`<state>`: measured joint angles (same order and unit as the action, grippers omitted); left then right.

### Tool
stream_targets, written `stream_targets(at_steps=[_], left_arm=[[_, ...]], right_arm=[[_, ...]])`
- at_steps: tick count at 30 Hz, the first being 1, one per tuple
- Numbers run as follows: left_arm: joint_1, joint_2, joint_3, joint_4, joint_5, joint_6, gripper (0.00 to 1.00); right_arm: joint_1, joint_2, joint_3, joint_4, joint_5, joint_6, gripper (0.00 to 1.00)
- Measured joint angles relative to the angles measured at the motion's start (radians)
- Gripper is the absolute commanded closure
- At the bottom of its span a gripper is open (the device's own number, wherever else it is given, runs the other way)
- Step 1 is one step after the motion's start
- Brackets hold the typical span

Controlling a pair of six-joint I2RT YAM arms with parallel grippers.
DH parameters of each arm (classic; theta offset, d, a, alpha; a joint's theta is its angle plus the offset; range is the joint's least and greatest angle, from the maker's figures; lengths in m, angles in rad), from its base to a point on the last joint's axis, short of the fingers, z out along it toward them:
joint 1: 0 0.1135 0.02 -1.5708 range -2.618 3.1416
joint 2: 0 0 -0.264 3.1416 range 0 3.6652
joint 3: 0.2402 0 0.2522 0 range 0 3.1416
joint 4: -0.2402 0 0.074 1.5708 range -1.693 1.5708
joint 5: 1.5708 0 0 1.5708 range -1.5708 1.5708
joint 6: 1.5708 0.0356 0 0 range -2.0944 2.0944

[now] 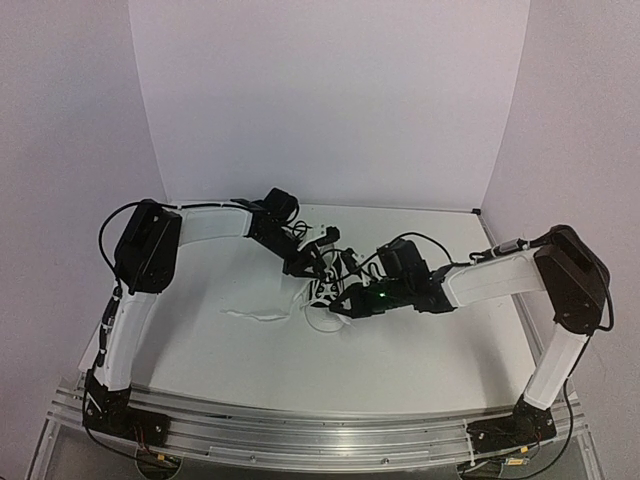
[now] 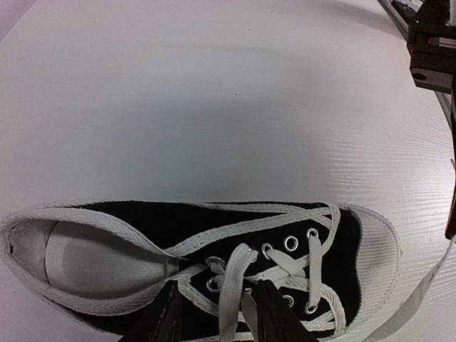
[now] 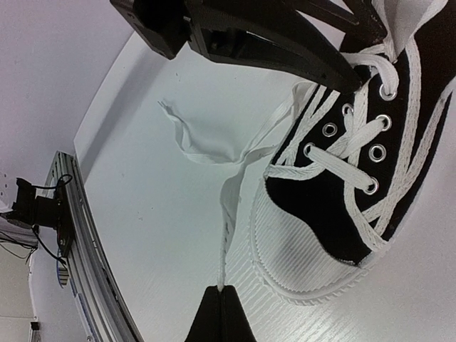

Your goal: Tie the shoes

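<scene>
**A:** Top view, where's the shoe?

**B:** The sneaker (image 1: 322, 293) sits approx mid table (image 1: 220, 350), mostly hidden under my two grippers. L gripper (image 1: 312, 268) comes in from the far left. R gripper (image 1: 340, 302) comes in from the right. Their tips are near each other over the shoe. A loose lace (image 1: 255, 314) lies on the table just left of it.

**A:** L wrist cam?

**B:** The sneaker lies across the frame, sole down, w/ heel opening (image 2: 78, 256) left and toe cap (image 2: 377, 249) right. My L fingers (image 2: 167, 320) stand apart, one each side of a lace strand (image 2: 229, 285) by the top eyelets. A gap shows btwn the strand & one finger, so nothing's clamped there.

**A:** R wrist cam?

**B:** My R fingers are pressed together, pinching the held lace (image 3: 229, 214) at the tips. It runs fairly straight from them, past the toe cap, toward the eyelets. The L gripper's fingers enter at the top of the frame, tips by the top eyelets.
</scene>
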<state>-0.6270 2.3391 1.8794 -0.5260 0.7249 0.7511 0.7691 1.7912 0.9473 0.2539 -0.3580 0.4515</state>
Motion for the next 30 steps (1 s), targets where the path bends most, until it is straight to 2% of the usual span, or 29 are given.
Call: stream_targets(at_steps=[3, 13, 23, 30], left_arm=[[-0.001, 0.001, 0.006, -0.001, -0.012, 0.003, 0.99], [-0.001, 0.003, 0.058, -0.043, -0.019, -0.036, 1.0], [0.002, -0.012, 0.097, -0.125, -0.022, -0.215, 1.0], [0.002, -0.02, 0.095, -0.135, -0.029, -0.326, 1.0]], right_arm=[[-0.005, 0.0, -0.001, 0.0, 0.003, 0.0, 1.0], [-0.007, 0.002, 0.007, 0.003, 0.068, 0.039, 1.0], [-0.012, 0.162, 0.266, 0.017, 0.209, 0.087, 1.0], [-0.035, 0.239, 0.292, 0.02, 0.277, 0.139, 1.0]])
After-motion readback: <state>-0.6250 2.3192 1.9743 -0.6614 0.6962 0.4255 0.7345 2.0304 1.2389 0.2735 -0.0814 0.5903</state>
